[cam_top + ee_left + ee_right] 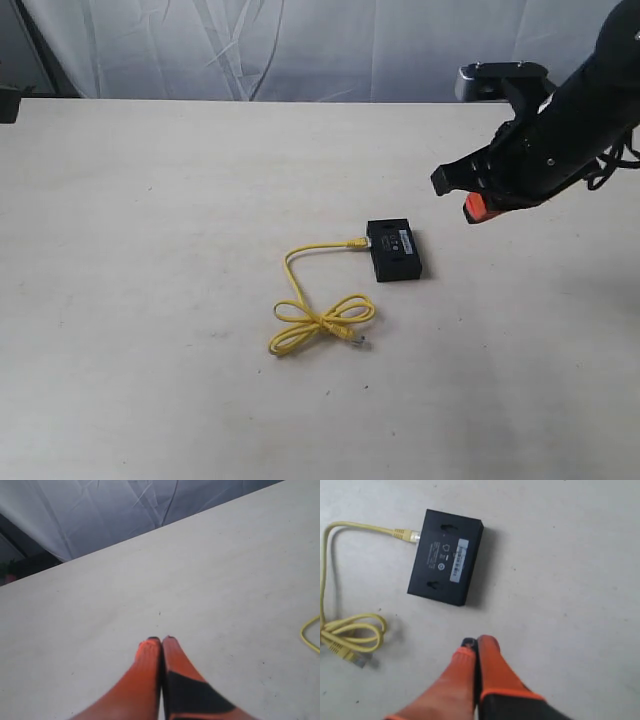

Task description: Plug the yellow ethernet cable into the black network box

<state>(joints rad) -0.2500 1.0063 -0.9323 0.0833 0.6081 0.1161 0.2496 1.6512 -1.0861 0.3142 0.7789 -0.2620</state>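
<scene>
The black network box [394, 250] [445, 556] lies flat near the table's middle, white label strip on top. One plug of the yellow ethernet cable [318, 316] [350, 630] sits in the box's left side; the cord loops down into a loose knot, its other clear plug lying free on the table. My right gripper [476, 206] [478, 643] hangs above the table to the right of the box, shut on nothing. My left gripper [161, 640] is shut and empty over bare table; only a dark part of it shows in the exterior view. A bit of yellow cable [310, 634] shows at that view's edge.
The pale table [150, 250] stretches wide around the box and cable. A wrinkled grey-white curtain [300, 45] hangs behind the table's far edge. A dark part of my left gripper shows at the far left edge.
</scene>
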